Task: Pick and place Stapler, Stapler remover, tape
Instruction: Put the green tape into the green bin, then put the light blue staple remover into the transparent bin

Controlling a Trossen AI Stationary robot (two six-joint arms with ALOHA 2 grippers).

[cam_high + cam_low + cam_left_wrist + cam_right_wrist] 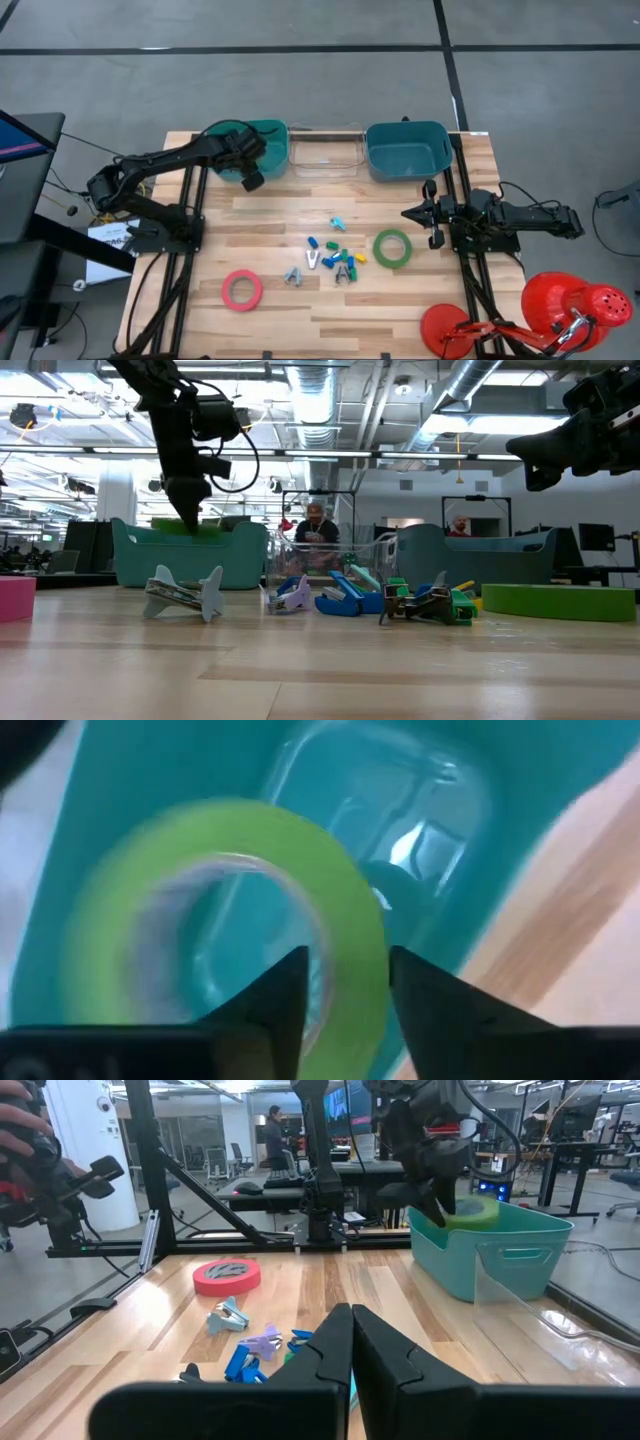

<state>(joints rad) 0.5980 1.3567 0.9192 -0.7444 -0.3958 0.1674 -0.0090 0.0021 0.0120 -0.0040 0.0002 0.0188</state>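
My left gripper (246,162) hangs over the left teal bin (272,132) and points steeply down, partly open with a green tape roll (352,925) between its fingers. The roll sits at the bin's rim height (470,1211). A second green tape (393,247) and a pinkish red tape (242,289) lie flat on the table. Several small claw-shaped pieces (335,258) in grey, blue and green lie between them; I cannot tell stapler from stapler remover. My right gripper (418,212) rests shut and level at the table's right side, holding nothing. My left gripper has the green ring's wall (350,982) between its two fingers, one finger (285,1005) inside the hole and the other outside. The fingers come from above, slanting down. The ring hangs tilted below them over the inside of the bin, clear of its floor.
A clear container (325,150) stands between the left bin and a second teal bin (405,150) along the far edge. Red round objects (560,305) sit off the near right corner. Bare wood lies near the front edge (330,320). People show in the room behind.
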